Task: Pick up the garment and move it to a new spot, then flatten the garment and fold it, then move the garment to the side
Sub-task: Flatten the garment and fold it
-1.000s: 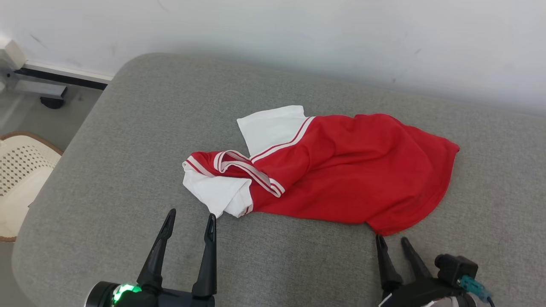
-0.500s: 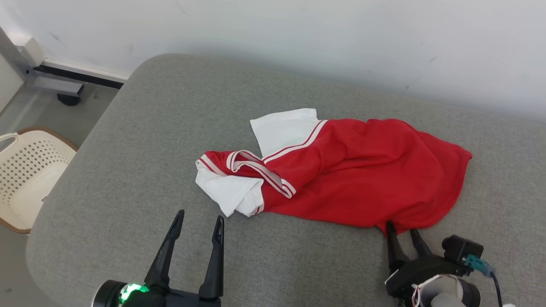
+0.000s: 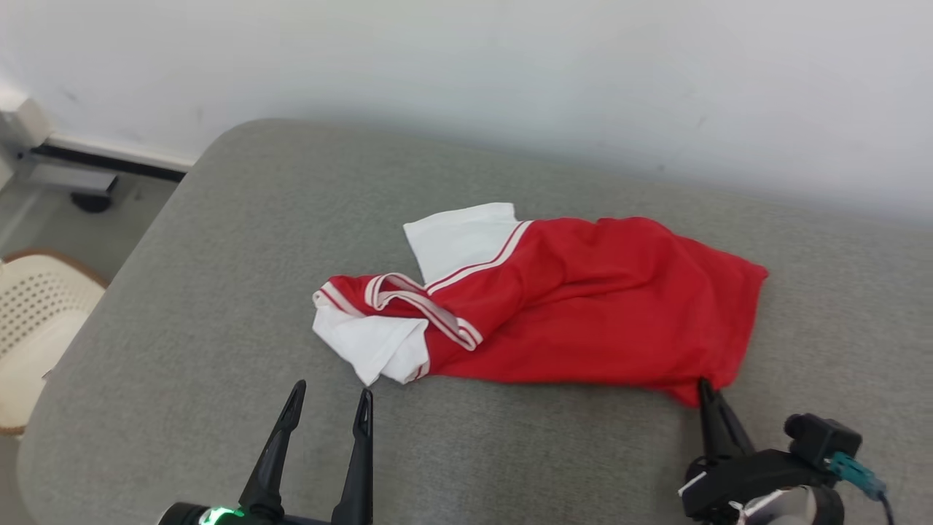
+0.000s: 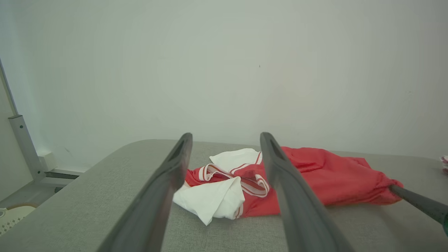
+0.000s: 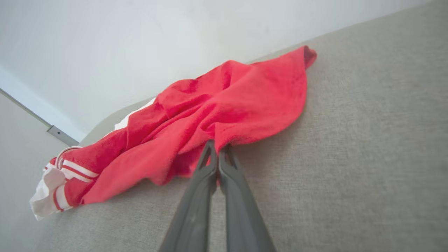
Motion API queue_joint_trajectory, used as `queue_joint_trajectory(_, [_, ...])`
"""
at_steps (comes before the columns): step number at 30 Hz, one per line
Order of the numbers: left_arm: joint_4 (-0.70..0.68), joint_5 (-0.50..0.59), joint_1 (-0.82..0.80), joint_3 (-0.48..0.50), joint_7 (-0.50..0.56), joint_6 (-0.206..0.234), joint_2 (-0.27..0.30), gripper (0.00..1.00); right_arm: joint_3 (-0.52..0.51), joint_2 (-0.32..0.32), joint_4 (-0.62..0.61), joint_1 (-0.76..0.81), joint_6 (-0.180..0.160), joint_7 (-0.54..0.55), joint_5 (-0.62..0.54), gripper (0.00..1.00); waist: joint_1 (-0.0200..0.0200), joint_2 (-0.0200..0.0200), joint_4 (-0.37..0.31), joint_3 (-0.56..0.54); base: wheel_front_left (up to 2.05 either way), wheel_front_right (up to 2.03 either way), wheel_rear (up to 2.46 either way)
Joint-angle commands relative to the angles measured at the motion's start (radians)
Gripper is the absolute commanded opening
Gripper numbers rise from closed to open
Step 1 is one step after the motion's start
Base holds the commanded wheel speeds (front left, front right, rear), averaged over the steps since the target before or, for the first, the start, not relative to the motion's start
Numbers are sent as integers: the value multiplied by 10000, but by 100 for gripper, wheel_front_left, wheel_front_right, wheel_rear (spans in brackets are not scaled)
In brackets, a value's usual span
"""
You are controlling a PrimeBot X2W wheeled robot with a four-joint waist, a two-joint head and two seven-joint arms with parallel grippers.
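Note:
The garment (image 3: 583, 306) is a red shirt with white sleeves and striped trim, lying crumpled on the grey cushion (image 3: 219, 292). My right gripper (image 3: 705, 386) is shut on its near red hem corner; in the right wrist view the garment (image 5: 224, 108) bunches where the right gripper (image 5: 218, 145) pinches its edge. My left gripper (image 3: 332, 397) stands open in front of the white sleeve, apart from the cloth. Seen from the left wrist, the garment (image 4: 315, 175) lies beyond the open left gripper (image 4: 225, 138), and a right finger (image 4: 416, 201) meets its right corner.
A pale wall (image 3: 510, 73) rises behind the cushion. A cream perforated basket (image 3: 36, 321) stands on the floor at the left, beyond the cushion's rounded edge. A metal frame base (image 3: 65, 175) sits at the far left by the wall.
My right gripper has advanced to the red hem corner and shut on it, bunching the cloth there. The head camera has shifted. The left gripper stays open.

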Motion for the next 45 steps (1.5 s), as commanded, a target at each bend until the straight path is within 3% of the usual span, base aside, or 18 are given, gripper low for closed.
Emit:
queue_joint_trajectory(1, [-21,44,93,17,-23,35,1,100,-21,-68,-114,151,23,1,20,0,1,0,-393,-275,0,0,0])
queue_joint_trajectory(10, [-106,151,394,64,-23,135,1,100,-280,-1275,-2750,1456,23,20,446,0,1,0,-1325,-748,0,0,0])
queue_joint_trajectory(16, [-187,205,478,118,-23,172,-1,100,-1022,-2202,-4703,2643,23,833,540,0,1,0,-1610,-788,0,0,0])
queue_joint_trajectory(19, [-213,207,499,174,-23,178,1,100,-1655,-2355,-5864,3237,23,1423,338,0,1,0,-1690,-768,0,0,0])
queue_joint_trajectory(23, [-208,113,466,133,-23,193,1,100,-2394,-2017,-6607,3290,23,2311,-153,0,1,0,-1720,-729,0,0,0])
queue_joint_trajectory(26, [-107,66,289,-30,-23,162,2,100,-2454,-1518,-5992,2481,23,2974,-551,0,1,0,-1617,-703,0,0,0])
queue_joint_trajectory(30, [-8,37,115,-266,-23,82,1,100,-2174,-1190,-3994,940,23,3407,-1165,0,1,0,-1301,-643,0,0,0])
queue_joint_trajectory(35, [153,-2,-98,-485,-23,43,1,100,-1705,-1207,-909,-1026,23,2867,-1740,0,1,0,-717,-527,0,0,0])
queue_joint_trajectory(39, [154,-78,-224,-576,-23,130,1,100,-1842,-1352,1614,-2356,23,1645,-2457,0,1,0,-416,-304,0,0,0])
queue_joint_trajectory(40, [149,-98,-225,-587,-23,133,-1,100,-1947,-1387,2054,-2516,23,1414,-2654,6,1,0,-411,-273,0,0,0])
queue_joint_trajectory(41, [149,-98,-225,-587,-23,133,-1,100,-1947,-1387,2054,-2516,23,1414,-2654,6,1,0,-411,-273,0,0,0])
queue_joint_trajectory(42, [158,-103,-211,-596,-23,162,-1,100,-2053,-1424,2470,-2664,23,1189,-2803,46,1,0,-425,-243,0,0,0])
queue_joint_trajectory(43, [177,-123,-200,-591,-23,187,1,100,-2127,-1469,2805,-2782,23,975,-2965,60,1,0,-459,-223,0,0,0])
queue_joint_trajectory(45, [191,-171,-166,-549,-23,237,2,100,-2323,-1561,3359,-2965,23,540,-3309,100,1,0,-607,-196,0,0,0])
